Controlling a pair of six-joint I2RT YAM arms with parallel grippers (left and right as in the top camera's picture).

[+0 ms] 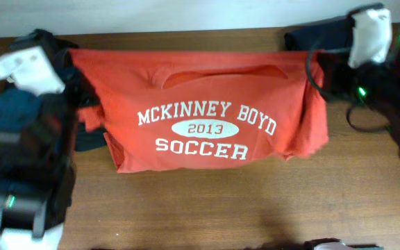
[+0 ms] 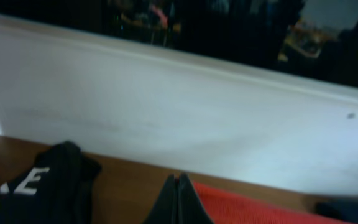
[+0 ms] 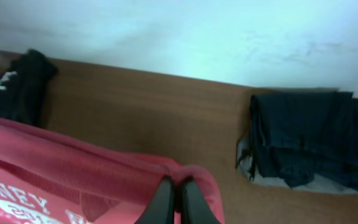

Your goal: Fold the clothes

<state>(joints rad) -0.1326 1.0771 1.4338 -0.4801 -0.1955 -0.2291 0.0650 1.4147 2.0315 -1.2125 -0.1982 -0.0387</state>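
Note:
The clothes are one orange-red T-shirt [image 1: 207, 104], held up in the air, stretched between my two grippers with white "MCKINNEY BOYD 2013 SOCCER" lettering facing up. My left gripper [image 1: 73, 61] holds its upper left corner. In the left wrist view the fingers [image 2: 178, 179] are pressed together, with red cloth [image 2: 247, 208] just to their right. My right gripper [image 1: 317, 64] holds the upper right corner. In the right wrist view its jaws [image 3: 174, 182] are shut on a bunched fold of the shirt [image 3: 55, 168]. The shirt's lower edge hangs above the wooden table [image 1: 221, 208].
A folded dark blue garment [image 3: 306, 140] [image 1: 318, 35] lies at the back right corner, near the right arm. A black garment with white lettering [image 2: 42, 186] sits at the back left. More dark cloth [image 1: 89, 135] lies by the left arm. A white wall [image 2: 197, 112] runs behind the table.

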